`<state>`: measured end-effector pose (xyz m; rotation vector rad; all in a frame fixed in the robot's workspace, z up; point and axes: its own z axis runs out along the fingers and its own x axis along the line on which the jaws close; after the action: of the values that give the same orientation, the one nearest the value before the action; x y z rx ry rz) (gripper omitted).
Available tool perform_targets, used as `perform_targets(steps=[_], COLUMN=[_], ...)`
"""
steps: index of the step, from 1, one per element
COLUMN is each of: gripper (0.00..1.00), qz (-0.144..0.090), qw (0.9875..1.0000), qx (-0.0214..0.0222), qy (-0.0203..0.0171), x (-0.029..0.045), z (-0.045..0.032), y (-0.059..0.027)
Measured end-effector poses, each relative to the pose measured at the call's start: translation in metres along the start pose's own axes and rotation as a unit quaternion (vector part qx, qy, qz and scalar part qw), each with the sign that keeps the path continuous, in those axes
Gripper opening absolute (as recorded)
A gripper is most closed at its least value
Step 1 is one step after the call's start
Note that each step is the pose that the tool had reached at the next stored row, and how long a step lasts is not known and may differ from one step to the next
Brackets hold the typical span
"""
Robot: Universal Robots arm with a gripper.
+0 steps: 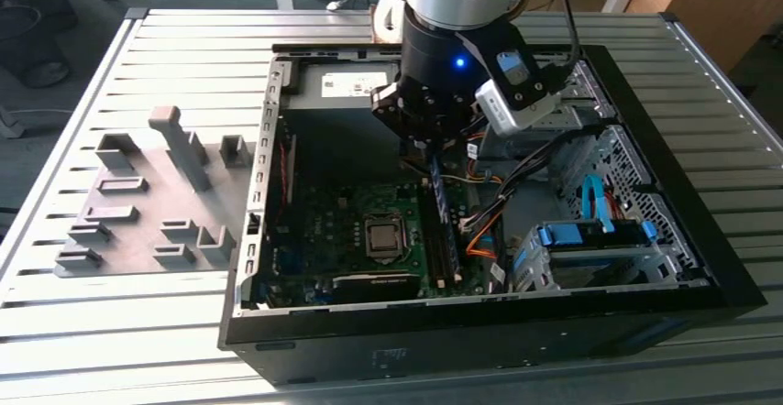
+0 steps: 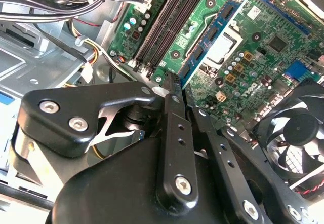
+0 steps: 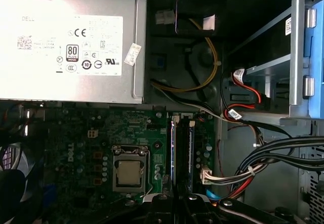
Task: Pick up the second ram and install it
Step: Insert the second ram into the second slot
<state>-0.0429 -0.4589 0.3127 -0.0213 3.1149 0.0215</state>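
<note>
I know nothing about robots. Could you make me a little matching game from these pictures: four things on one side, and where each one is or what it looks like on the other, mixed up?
Things:
A. ram
B. tray
C. fan
D. power supply

Descriptions:
1. black, with round blades, inside the case
2. held in the gripper, above the green board
3. silver box with a white label
4. grey, on the table outside the case

Pairs: A-2, B-4, C-1, D-3.
</note>
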Motion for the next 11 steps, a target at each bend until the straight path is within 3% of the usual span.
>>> perform_targets(steps=[2,11], gripper=[0.14,0.14], qz=[0.001,0.002], qw=[1.0,1.0], qx=[0.0001,0.0], qy=[0.0,-0.0001], x=[0.0001,0.0001], z=[0.0049,0.0079], y=[-0.0001,-0.0001])
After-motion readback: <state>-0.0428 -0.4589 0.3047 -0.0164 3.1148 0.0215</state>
